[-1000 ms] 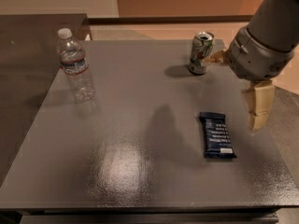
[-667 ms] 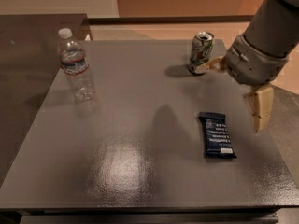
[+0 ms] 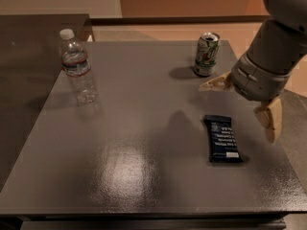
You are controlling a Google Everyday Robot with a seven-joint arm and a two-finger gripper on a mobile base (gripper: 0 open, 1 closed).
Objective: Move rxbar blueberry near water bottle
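Just beyond the rxbar blueberry (image 3: pixel 222 139), the gripper (image 3: pixel 236 112) hangs spread wide and should centre over it, closing across its narrow width.

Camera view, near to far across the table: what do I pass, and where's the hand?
rxbar blueberry → water bottle → soda can. The hand hovers open at the right side, just beside the bar; its depth is unclear, so it's left out of the order.
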